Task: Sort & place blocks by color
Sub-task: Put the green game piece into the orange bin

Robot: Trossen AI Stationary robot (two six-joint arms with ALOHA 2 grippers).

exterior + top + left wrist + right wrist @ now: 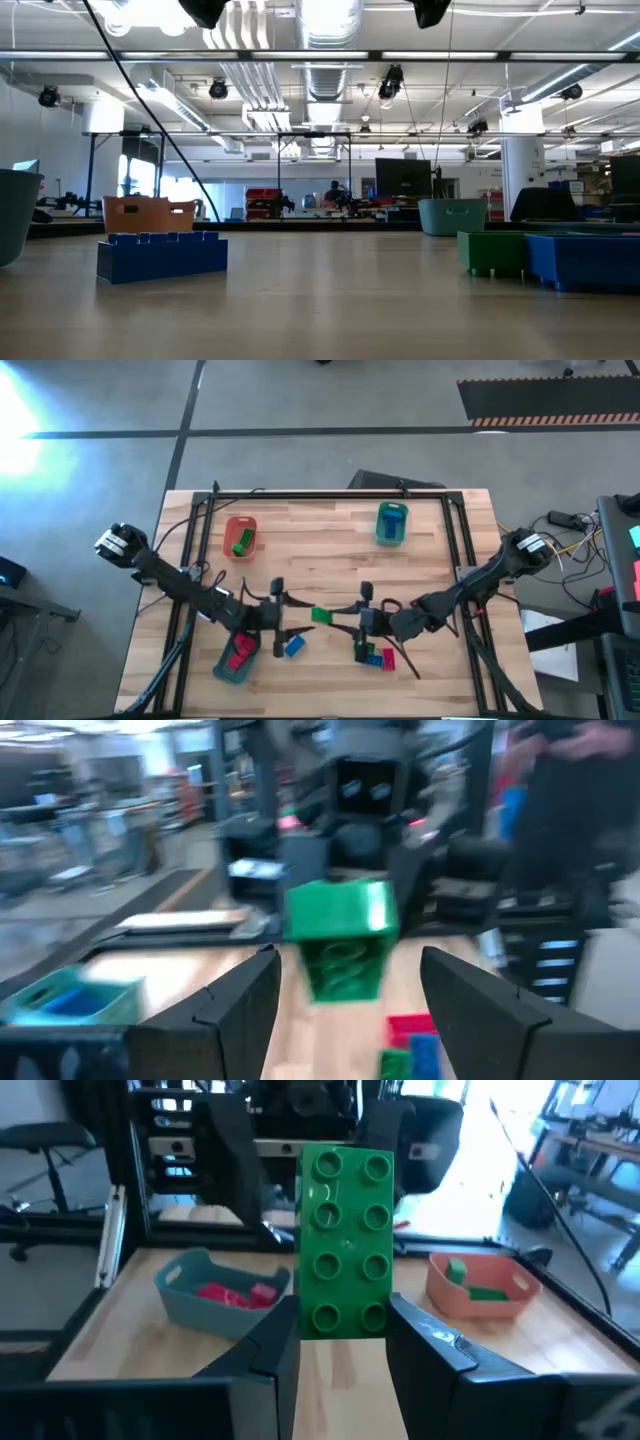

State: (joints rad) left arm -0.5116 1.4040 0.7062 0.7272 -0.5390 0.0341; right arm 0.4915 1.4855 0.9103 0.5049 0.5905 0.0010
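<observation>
The right gripper [340, 1345] is pinching a green block [346, 1240] above mid-tabletop [320, 530]; the left gripper [345, 985], jaws spread, is waiting opposite. A mistimed handover risks dropping it.

Three small oblong plastic trays sit on the wooden counter [330, 550]: one orange-red tray [240, 537], one green-rimmed tray [391, 523] and one teal tray [235, 658]. The studded plastic bricks can be counted only in part. Two green bricks lie in the orange-red tray, one blue brick [393, 515] in the green-rimmed tray, and red bricks [241, 651], seemingly two, in the teal tray. One green brick [321, 615] is up between the two arms, one blue brick [294, 646] lies loose, and a small cluster of green, blue and red bricks [377, 656] holds about four, though its exact number cannot be told. Two dark robot arms are present.
</observation>
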